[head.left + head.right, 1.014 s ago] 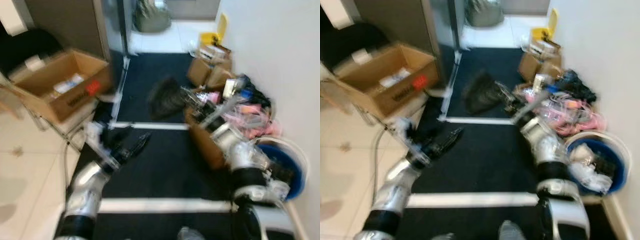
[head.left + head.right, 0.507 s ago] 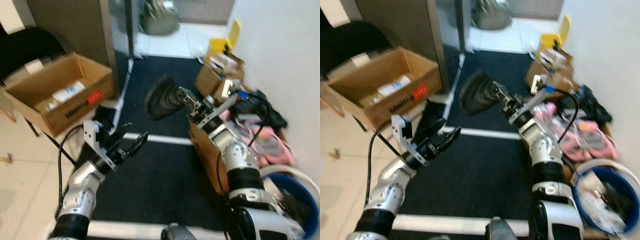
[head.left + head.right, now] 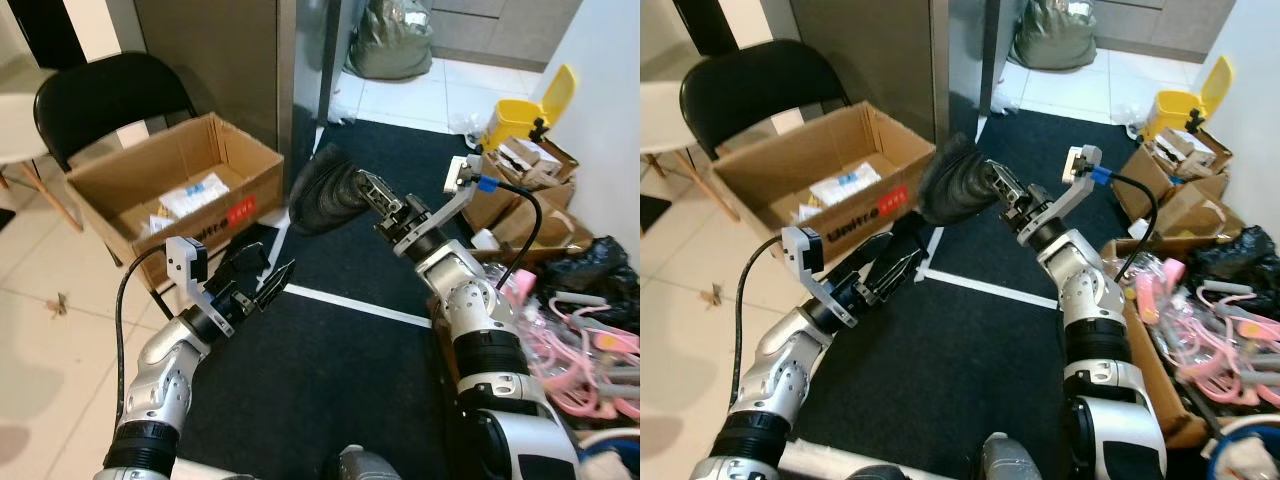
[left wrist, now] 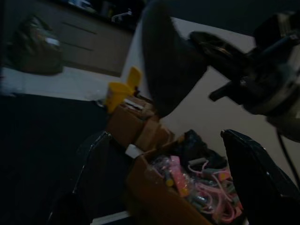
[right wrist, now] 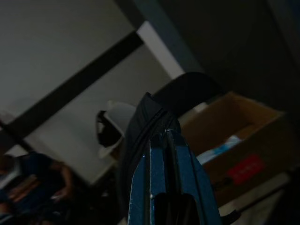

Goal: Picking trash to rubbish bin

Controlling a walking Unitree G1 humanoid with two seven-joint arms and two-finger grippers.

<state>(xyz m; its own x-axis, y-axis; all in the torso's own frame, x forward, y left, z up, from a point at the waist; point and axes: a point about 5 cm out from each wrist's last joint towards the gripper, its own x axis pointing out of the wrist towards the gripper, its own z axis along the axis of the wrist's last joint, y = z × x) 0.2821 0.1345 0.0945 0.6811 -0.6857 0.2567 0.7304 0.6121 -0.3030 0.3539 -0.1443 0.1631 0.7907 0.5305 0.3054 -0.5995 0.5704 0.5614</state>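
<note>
A black crumpled piece of trash [image 3: 322, 190] hangs in the air over the dark carpet, and my right gripper [image 3: 362, 190] is shut on its edge. In the right wrist view the two fingers [image 5: 161, 164] press together on the black trash [image 5: 143, 124]. My left gripper [image 3: 262, 284] is open and holds nothing, lower and to the left, near the corner of a cardboard box [image 3: 130, 180]. Its left wrist view looks between the spread fingers [image 4: 91, 164] at the black trash [image 4: 168, 70]. A small yellow bin [image 3: 520, 112] with a raised lid stands at the far right.
A black folding chair [image 3: 100, 95] stands behind the cardboard box. A grey-green sack [image 3: 400, 40] lies on the tiles beyond the carpet. Brown boxes [image 3: 525, 215] and a tangle of pink hangers [image 3: 590, 345] crowd the right wall. A white line [image 3: 350, 303] crosses the carpet.
The camera has swung left and up, so the blue tub has almost left the picture and more of the chair came in. The right gripper still holds the black trash raised; the left stays open.
</note>
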